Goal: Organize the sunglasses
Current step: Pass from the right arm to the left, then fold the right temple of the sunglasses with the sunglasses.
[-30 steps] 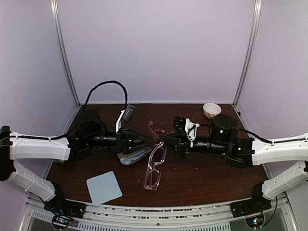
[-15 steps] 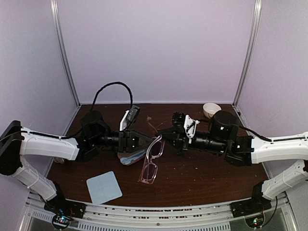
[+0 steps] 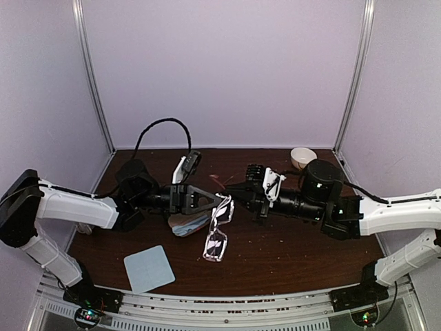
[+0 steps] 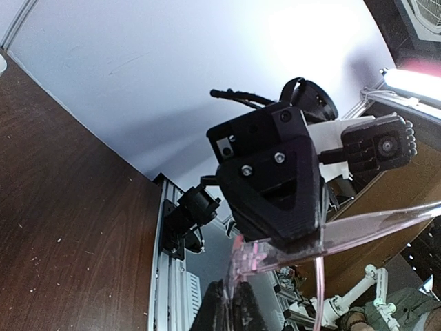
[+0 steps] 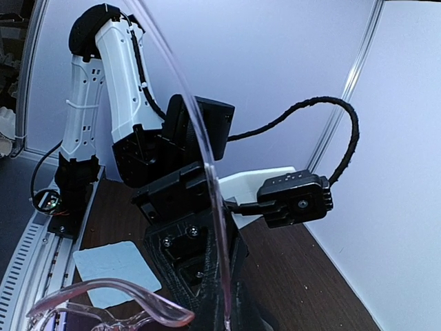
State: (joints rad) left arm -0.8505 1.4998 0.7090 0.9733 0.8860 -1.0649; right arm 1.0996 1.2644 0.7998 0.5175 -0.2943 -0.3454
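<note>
- While both grippers carry the glasses [image 3: 218,226], nothing is put away yet; early stage by my read.
- Left gripper [image 3: 212,201] is clamped on one end of the clear pinkish frame, and right gripper [image 3: 233,196] is clamped on the same end.
- Glasses hang unfolded just right of the case [image 3: 186,225], not in it; can't tell if the lower lens touches the table.
- Left to do: fold and stow.
- Thin reddish wire [image 3: 219,179] behind the case may be a second pair; too small to tell.
</note>
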